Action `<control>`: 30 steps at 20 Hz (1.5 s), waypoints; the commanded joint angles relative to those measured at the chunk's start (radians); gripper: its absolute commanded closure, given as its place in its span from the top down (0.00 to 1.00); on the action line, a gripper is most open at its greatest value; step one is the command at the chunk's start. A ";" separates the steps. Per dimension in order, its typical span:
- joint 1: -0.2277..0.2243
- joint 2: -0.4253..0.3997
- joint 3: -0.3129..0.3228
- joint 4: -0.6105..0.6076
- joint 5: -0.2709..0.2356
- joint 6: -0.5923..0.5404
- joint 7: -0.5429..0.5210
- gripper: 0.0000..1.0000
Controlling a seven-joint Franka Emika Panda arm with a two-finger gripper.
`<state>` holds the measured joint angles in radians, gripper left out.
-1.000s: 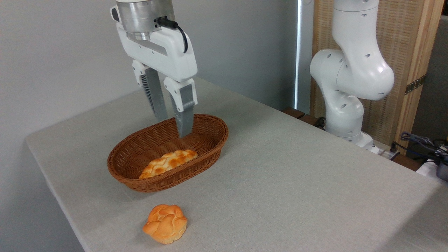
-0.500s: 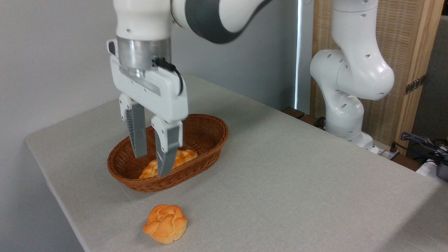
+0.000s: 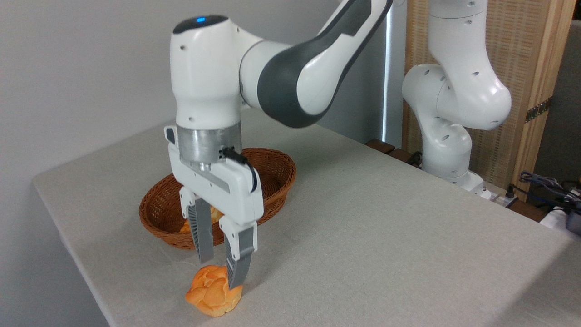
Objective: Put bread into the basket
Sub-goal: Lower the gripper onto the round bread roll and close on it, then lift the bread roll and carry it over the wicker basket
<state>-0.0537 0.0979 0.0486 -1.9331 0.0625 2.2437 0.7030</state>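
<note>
Fingers (image 3: 205,236) spread, pointing down, straddling the top of the bread (image 3: 211,291) with tips at its upper edge, contact not clear; gripper (image 3: 221,272) low over the near-left part of the table (image 3: 386,236); bread resting on the cloth near the front edge, just near of the basket (image 3: 272,175) and apart from it; basket behind the gripper, partly hidden, with a sliver of braided loaf (image 3: 213,214) showing inside; arm base (image 3: 447,150) standing far right.

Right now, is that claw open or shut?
Open: the gripper has a clear gap between its fingers, poised over the round bun on the table.
</note>
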 commanded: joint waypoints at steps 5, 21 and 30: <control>-0.006 0.039 0.002 -0.035 0.008 0.075 0.003 1.00; -0.008 0.072 -0.003 -0.055 -0.064 0.131 0.006 0.47; -0.008 0.062 0.000 -0.041 -0.064 0.117 -0.002 0.38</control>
<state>-0.0599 0.1613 0.0430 -1.9774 0.0111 2.3468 0.7022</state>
